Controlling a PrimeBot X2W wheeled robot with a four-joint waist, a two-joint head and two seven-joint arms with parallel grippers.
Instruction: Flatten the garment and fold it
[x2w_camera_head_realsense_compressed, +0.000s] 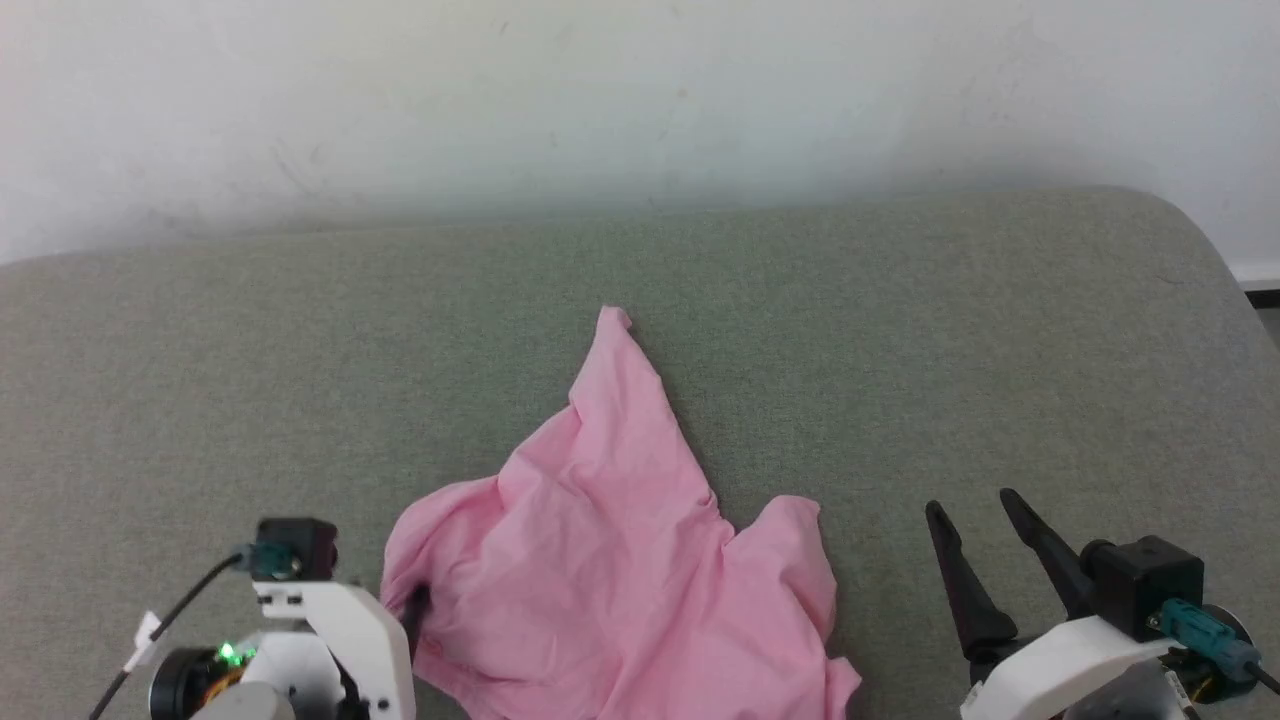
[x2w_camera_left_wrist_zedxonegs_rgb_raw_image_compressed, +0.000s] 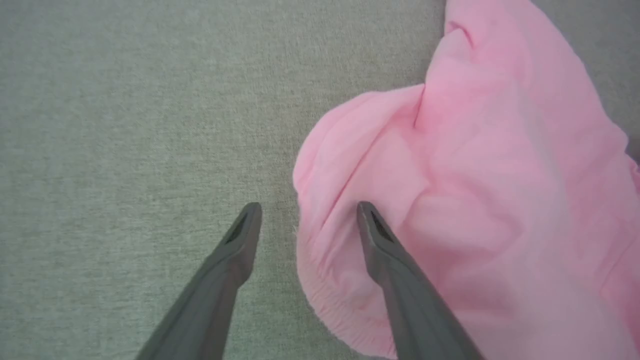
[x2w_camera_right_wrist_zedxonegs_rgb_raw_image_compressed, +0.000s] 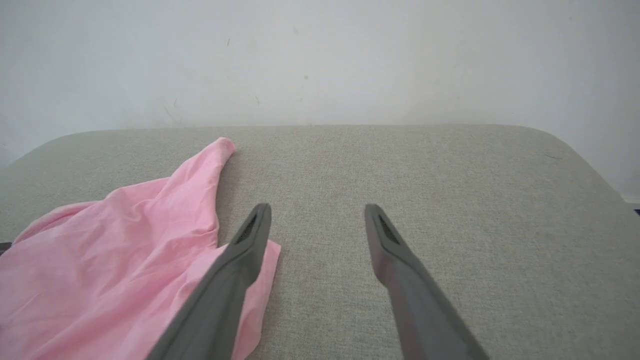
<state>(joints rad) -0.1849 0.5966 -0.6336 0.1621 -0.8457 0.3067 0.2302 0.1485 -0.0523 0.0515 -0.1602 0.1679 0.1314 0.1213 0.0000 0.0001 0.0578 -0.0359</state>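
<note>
The pink shorts (x2w_camera_head_realsense_compressed: 610, 560) lie crumpled on the grey-green cushion (x2w_camera_head_realsense_compressed: 900, 330), with one corner pulled out to a point toward the wall. My left gripper (x2w_camera_left_wrist_zedxonegs_rgb_raw_image_compressed: 307, 205) is open at the garment's left edge: one finger (x2w_camera_left_wrist_zedxonegs_rgb_raw_image_compressed: 385, 250) lies over the cloth (x2w_camera_left_wrist_zedxonegs_rgb_raw_image_compressed: 475, 200), the other over bare cushion, and the gathered waistband edge (x2w_camera_left_wrist_zedxonegs_rgb_raw_image_compressed: 325, 300) runs between them. My right gripper (x2w_camera_head_realsense_compressed: 975, 505) stands open to the right of the shorts, apart from them. In the right wrist view it (x2w_camera_right_wrist_zedxonegs_rgb_raw_image_compressed: 317, 207) points at bare cushion, the cloth (x2w_camera_right_wrist_zedxonegs_rgb_raw_image_compressed: 125, 250) to its left.
A pale wall (x2w_camera_head_realsense_compressed: 640, 100) rises straight behind the cushion. The cushion's rounded right corner (x2w_camera_head_realsense_compressed: 1200, 240) drops off toward a dark strip of floor. Bare cushion stretches left, right and behind the shorts.
</note>
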